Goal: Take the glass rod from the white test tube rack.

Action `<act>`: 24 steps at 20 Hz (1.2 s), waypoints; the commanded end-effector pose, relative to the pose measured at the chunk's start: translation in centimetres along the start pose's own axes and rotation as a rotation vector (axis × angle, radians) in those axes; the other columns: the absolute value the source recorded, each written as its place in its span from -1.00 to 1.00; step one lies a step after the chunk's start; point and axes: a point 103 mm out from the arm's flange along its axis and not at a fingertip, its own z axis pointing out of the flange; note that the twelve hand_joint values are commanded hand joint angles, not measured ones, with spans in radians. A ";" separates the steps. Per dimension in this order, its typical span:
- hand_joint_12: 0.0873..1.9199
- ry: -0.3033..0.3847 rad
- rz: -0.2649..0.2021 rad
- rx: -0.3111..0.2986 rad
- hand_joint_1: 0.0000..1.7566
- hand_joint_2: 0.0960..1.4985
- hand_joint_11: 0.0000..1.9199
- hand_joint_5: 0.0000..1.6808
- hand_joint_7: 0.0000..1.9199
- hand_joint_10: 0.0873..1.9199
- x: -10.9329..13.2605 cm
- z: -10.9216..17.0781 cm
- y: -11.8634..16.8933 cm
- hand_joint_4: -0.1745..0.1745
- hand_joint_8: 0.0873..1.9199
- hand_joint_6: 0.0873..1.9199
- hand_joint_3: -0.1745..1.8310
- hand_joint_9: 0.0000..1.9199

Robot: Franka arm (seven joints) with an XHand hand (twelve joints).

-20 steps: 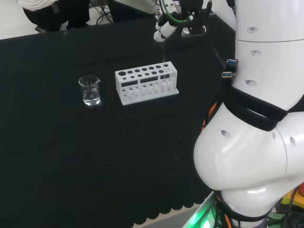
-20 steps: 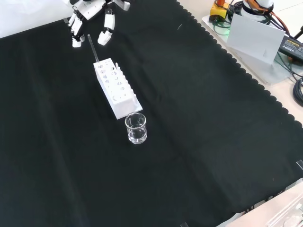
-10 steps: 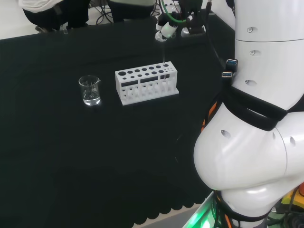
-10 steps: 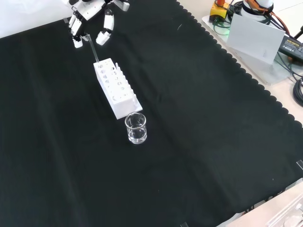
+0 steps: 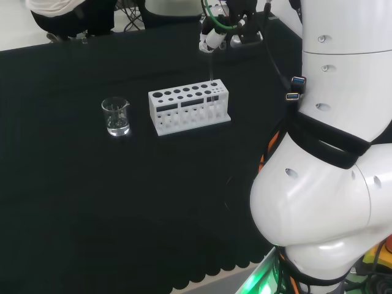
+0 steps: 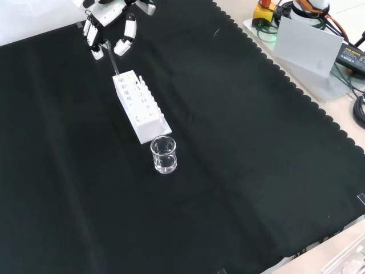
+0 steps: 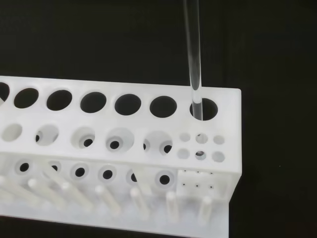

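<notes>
While the rod is standing up: the glass rod [image 7: 192, 54] is sitting in the end hole of the white test tube rack [image 7: 124, 148], and it is pointing almost straight up

Where the rod is: in the wrist view its low tip is dipping just inside the rim of that end hole; in the head view this is the rack's right end [image 5: 188, 106]; in the front view it is the far end [image 6: 138, 105]

Rod's long way: it is running up and down, leaning only a little, so it is lining up with the hole it is sitting in

Where the hand is: the hand [image 6: 108, 28] is hanging right above that end of the rack, and the top of the rod [image 6: 111, 59] is reaching up between its fingers [image 6: 126, 39]

Hand's hold: in the front view the fingers are looking curled in but still apart, on either side of the rod's top end, though the rod is thin and clear and the touch is hard to see

Way to go, I think: the hand is sitting over the rod, so the pull is needing to go straight up along the rod, not sideways, or the tip may be catching the rim

Other thing: a small glass beaker [image 5: 116, 116] is standing on the table [image 5: 92, 196] near the rack's other end, well away from the hand
</notes>
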 end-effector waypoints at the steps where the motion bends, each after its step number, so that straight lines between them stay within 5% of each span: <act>1: 0.30 -0.012 0.009 -0.002 -0.02 0.12 -0.34 -0.18 -0.18 -0.38 -0.2 0.0 0.0 -1.00 -0.31 -0.10 -0.17 0.14; 9: 0.27 -0.022 0.010 -0.008 0.06 0.10 -0.23 -0.11 -0.04 -0.41 -0.1 0.0 0.0 -1.00 -0.32 -0.08 -0.15 0.22; 12: 0.26 -0.017 0.004 -0.005 0.17 0.42 -0.18 -0.06 -0.02 -0.44 0.4 0.0 0.2 -0.58 -0.30 0.24 -0.58 0.27; 18: 0.26 -0.026 0.005 -0.005 0.19 0.57 -0.15 -0.06 -0.01 -0.46 0.6 0.0 0.4 -0.51 -0.29 0.31 -0.79 0.30; 24: 0.01 -0.067 0.034 -0.069 0.27 0.53 0.36 0.03 0.23 -0.50 0.7 -0.6 0.2 -0.97 -0.31 0.20 -0.82 0.49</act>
